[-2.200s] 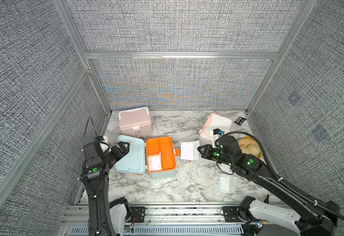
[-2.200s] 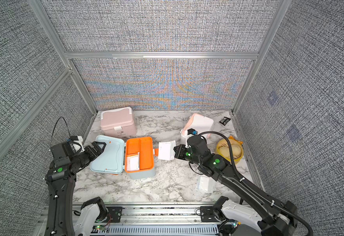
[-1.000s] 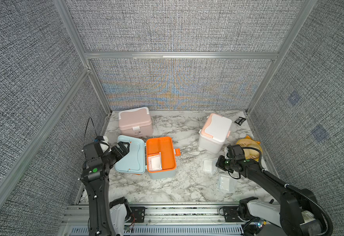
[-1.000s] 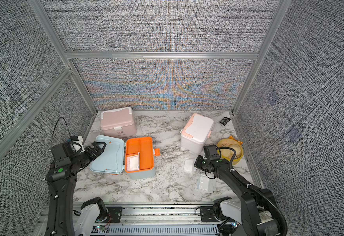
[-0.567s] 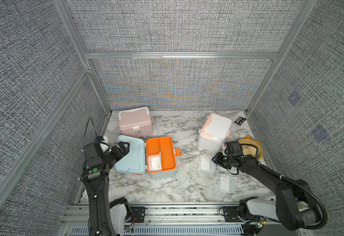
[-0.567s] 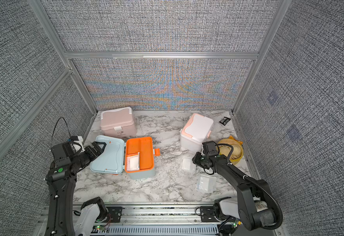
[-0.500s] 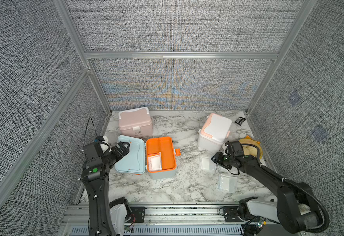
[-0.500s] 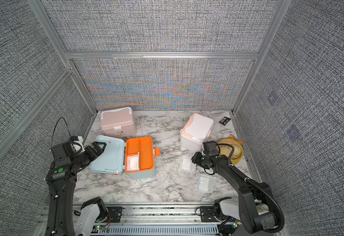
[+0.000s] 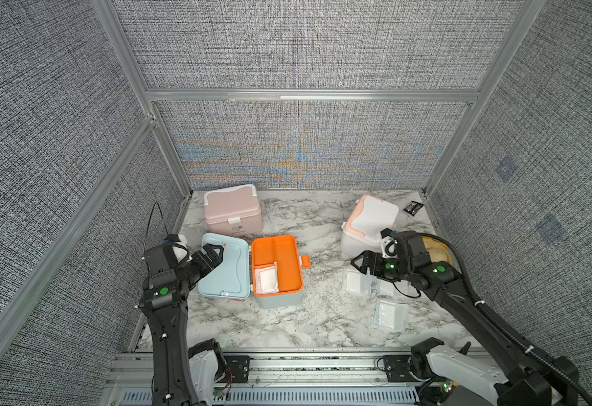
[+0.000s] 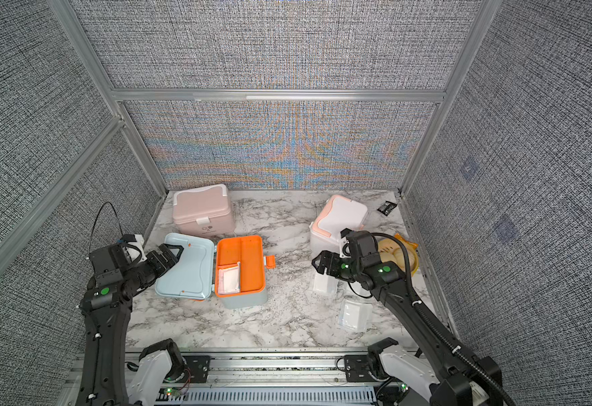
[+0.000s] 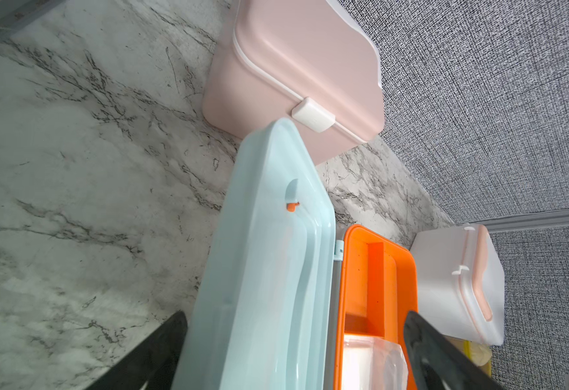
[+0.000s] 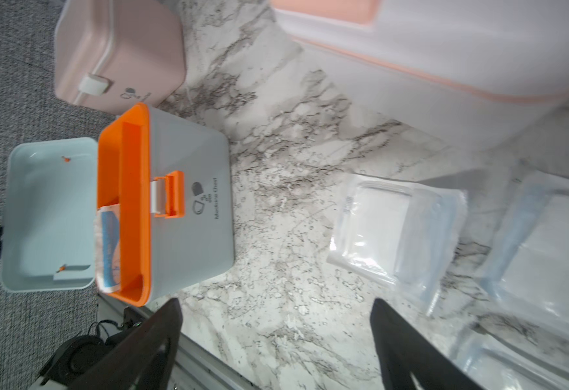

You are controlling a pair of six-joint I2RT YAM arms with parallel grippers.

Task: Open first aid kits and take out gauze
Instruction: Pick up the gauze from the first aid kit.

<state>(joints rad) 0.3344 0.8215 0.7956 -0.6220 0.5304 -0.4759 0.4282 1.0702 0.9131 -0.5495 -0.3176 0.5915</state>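
The pale blue-and-orange first aid kit lies open: its blue lid (image 9: 224, 267) is folded out above the table beside the orange tray (image 9: 277, 256), and a gauze packet (image 9: 266, 279) sits in the tray. My left gripper (image 9: 212, 258) is open, its jaws standing either side of the lid (image 11: 259, 270). The pink-and-white kit (image 9: 233, 211) and white-and-peach kit (image 9: 368, 225) are closed. My right gripper (image 9: 365, 267) is open and empty above the marble (image 12: 276, 337), beside a loose gauze packet (image 9: 357, 281) (image 12: 394, 233). Another packet (image 9: 390, 314) lies nearer the front, and a third (image 12: 546, 253) lies by the arm.
A yellow basket with buns (image 9: 435, 253) sits behind my right arm at the right wall. A small black wrapper (image 9: 413, 207) lies in the back right corner. The metal rail (image 9: 287, 365) runs along the table's front edge, and fabric walls close in three sides.
My right gripper has opened and let go of a gauze packet, which now lies on the table in front of the white-and-peach kit. The left arm has not moved.
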